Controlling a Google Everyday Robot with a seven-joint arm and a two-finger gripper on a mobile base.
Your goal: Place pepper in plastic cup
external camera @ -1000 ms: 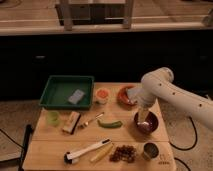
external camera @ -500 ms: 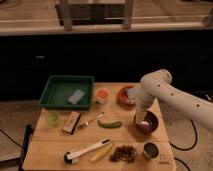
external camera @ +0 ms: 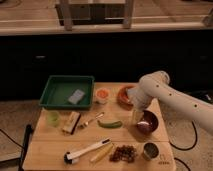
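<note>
The green pepper (external camera: 110, 123) lies flat on the wooden table (external camera: 50, 150), near its middle. The plastic cup (external camera: 102, 94), pale with orange inside, stands upright behind it, next to the green tray. My gripper (external camera: 135, 118) hangs from the white arm that reaches in from the right. It points down at the left rim of the dark bowl (external camera: 148, 122), a little right of the pepper and apart from it. Its jaws are open and hold nothing.
A green tray (external camera: 56, 86) with a grey sponge sits at the back left. A light green cup (external camera: 52, 118), a tan block (external camera: 72, 122) and a spoon (external camera: 92, 120) are left of the pepper. A brush (external camera: 86, 150), a yellow stick (external camera: 101, 152), brown bits (external camera: 124, 153) and a metal cup (external camera: 150, 150) line the front. An orange plate (external camera: 124, 94) sits at the back.
The arm has shifted slightly left and lower, bringing the gripper nearer the pepper. Nothing on the table has moved.
</note>
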